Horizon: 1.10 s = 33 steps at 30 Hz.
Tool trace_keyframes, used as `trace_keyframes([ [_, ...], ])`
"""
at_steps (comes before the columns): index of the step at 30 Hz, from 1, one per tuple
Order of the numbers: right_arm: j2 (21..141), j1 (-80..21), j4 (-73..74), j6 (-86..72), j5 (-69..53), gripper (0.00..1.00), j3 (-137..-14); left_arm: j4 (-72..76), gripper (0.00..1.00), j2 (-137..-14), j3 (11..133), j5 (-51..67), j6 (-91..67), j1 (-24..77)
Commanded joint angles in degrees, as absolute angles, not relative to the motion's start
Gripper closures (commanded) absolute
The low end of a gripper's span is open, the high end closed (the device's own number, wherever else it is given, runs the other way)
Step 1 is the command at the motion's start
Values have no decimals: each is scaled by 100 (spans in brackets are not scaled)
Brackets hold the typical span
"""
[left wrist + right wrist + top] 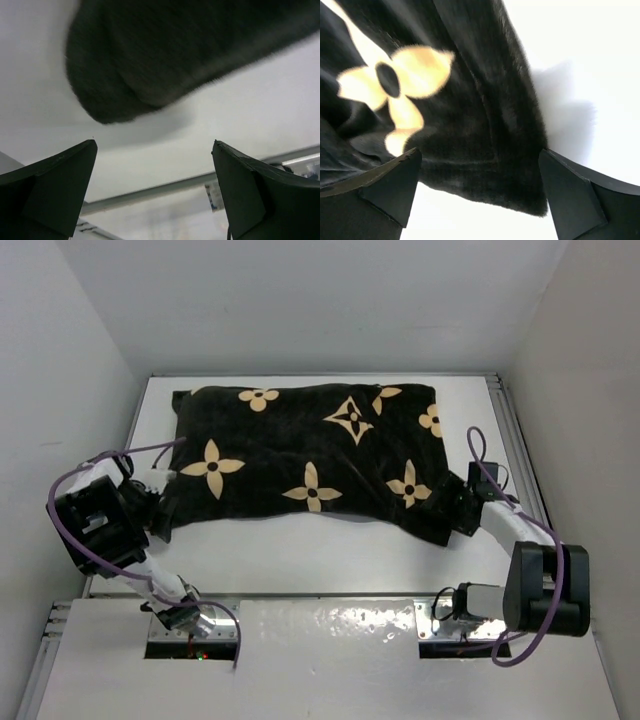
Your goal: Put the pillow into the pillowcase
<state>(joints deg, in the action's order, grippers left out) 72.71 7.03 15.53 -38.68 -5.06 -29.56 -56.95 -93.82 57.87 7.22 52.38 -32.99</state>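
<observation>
A large black pillowcase point(310, 455) printed with tan four-petal flowers and a four-pointed star lies flat on a white table point(330, 560). Its long axis runs left to right across the table, and its short sides face the left and right walls. It sits toward the far side of the table, and its far edge runs just beside the back edge of the table. The case is plump and rounded; whatever fills it is hidden, and I cannot tell which end is the open one.

The left gripper point(163, 518) sits at the near left corner of the case. In its wrist view the left gripper point(155, 145) is released, with its two dark fingers point(60, 175) spread wide and nothing between them; the fuzzy black corner lies ahead of them.

The right gripper point(462, 512) sits at the near right corner. It too is released: in its wrist view the right gripper point(480, 152) has its fingers point(580, 195) wide apart. The furry corner of the case, with one tan flower point(395, 82) on it, lies in the gap between them, unclamped.
</observation>
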Motion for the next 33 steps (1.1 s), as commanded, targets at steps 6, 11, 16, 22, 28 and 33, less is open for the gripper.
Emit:
trace_keyframes([
  [6,7567,686,186,-4227,-993,17,-2506,-5080,0,-9730,6416,1993,4693,-3718],
  [11,7638,800,-536,-4613,-1247,45,-2180,-4948,7,-9808,6091,2109,4737,-3648],
  [16,7612,870,-431,-4693,-1415,80,-2206,-5308,52,-10177,5959,2250,4843,-3612],
  [22,6892,1054,-203,-4474,-1792,100,-2443,-6018,100,-10380,6529,2882,4895,-3735],
  [28,5504,1485,412,-4245,-1872,100,-3207,-6609,100,-9539,7777,3340,4685,-3762],
  [33,4668,1705,869,-3964,-1978,100,-4173,-6951,100,-8816,8550,3577,4754,-3858],
])
